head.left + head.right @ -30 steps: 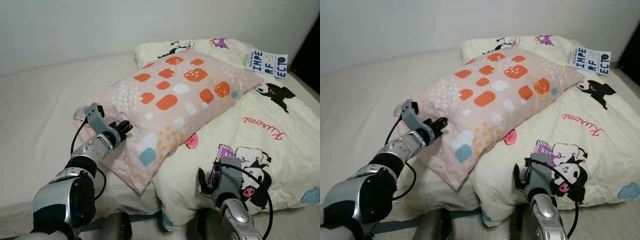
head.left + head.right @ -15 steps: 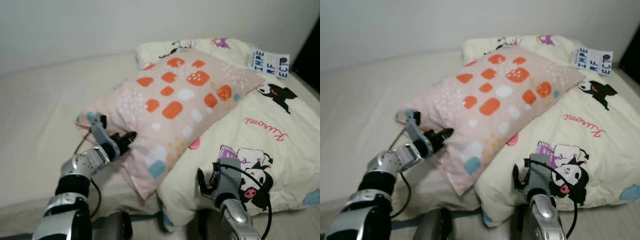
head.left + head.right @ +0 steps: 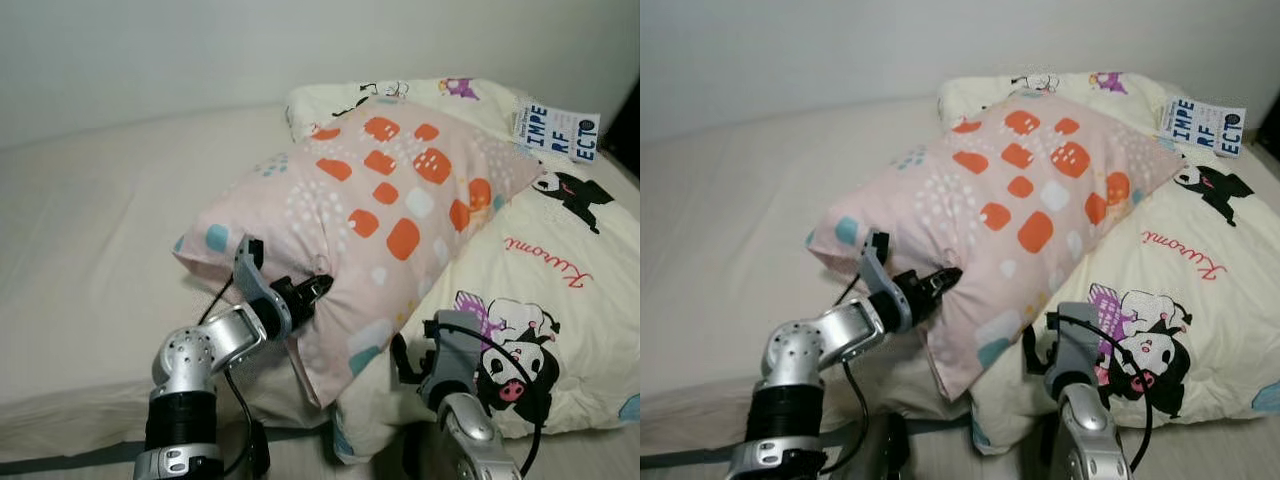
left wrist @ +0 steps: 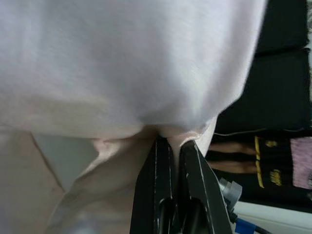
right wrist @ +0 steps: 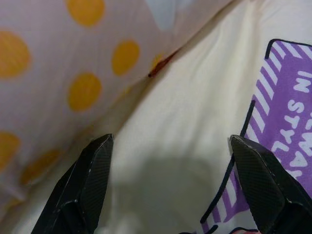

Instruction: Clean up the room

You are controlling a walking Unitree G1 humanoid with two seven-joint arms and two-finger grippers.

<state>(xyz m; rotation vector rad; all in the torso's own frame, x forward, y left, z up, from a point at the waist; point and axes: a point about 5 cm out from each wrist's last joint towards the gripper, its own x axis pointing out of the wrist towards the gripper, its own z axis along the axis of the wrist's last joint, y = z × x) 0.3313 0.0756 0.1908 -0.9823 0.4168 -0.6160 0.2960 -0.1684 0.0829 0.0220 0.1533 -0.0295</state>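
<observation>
Left gripper (image 3: 318, 290) is closed tight on a fold of the pink pillow (image 3: 385, 215), pinching fabric at the pillow's near lower edge; in the left wrist view the two black fingers (image 4: 161, 195) sit pressed together with a thin pleat of pink cloth clamped between them. The pillow's near end is raised off the bed (image 3: 90, 230) and bunched where it is gripped, its near corner hanging down past the gripper. The pillow carries orange, white and teal patches, with yellow dots near the lower edge. Its far end rests against a cream cartoon pillow (image 3: 450, 92) at the head of the bed, and its right side overlaps a cream quilt (image 3: 560, 280) printed with black-and-white cartoon figures and red script. A white card with blue lettering (image 3: 558, 130) lies at the far right, on the cream bedding. Right gripper (image 5: 173, 190) is spread wide and grasps nothing: in the right wrist view its two black fingertips (image 5: 90, 170) stand far apart over the cream quilt, close to the seam where the pink pillow's dotted edge meets it, beside a purple striped print. In the head views the right arm sits low at the near edge of the quilt. The bed sheet to the left is plain cream, with a pale wall (image 3: 200, 50) behind.
</observation>
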